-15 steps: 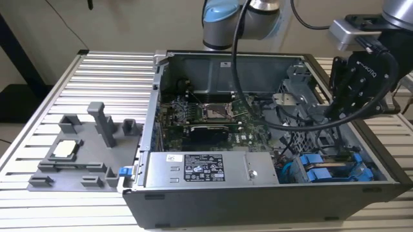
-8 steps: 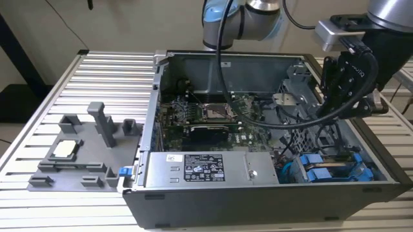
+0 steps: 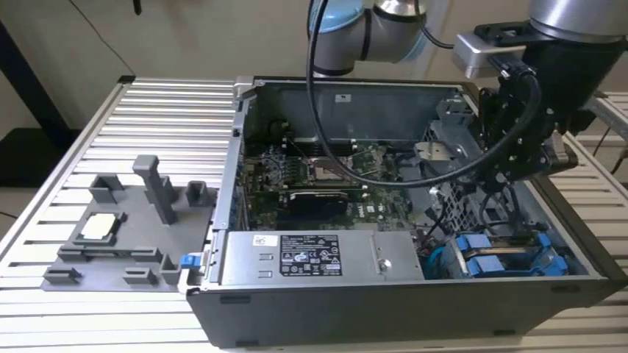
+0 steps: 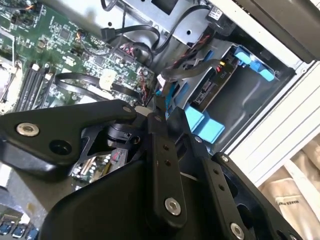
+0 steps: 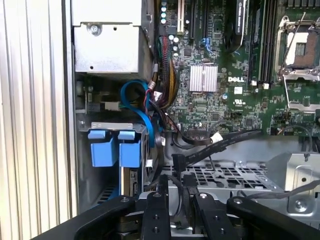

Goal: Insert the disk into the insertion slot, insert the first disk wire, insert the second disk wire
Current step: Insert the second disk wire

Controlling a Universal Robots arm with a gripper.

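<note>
Two blue carrier fronts [image 5: 103,147] sit side by side in the insertion slot bay [image 4: 240,105] at the case's front corner, on the exterior view's right [image 3: 490,254]. The disk [image 4: 215,82] lies inside the bay between the blue parts, only its dark edge visible. My gripper [image 5: 180,192] hangs over the perforated drive cage [image 5: 225,175], just beside the bay. Its fingers [image 5: 156,215] stand close together on a black disk wire [image 5: 182,172]. The wire's connector end [image 4: 162,80] points toward the disk. In the exterior view the gripper [image 3: 501,209] is about level with the case's open rim.
The silver power-supply box [image 3: 314,256] fills the case's front edge. The motherboard [image 3: 314,176] with loose black cables [image 5: 220,140] lies behind it. A bundle of blue and coloured wires [image 5: 145,100] hangs next to the bay. A grey fixture [image 3: 128,228] stands on the slatted table.
</note>
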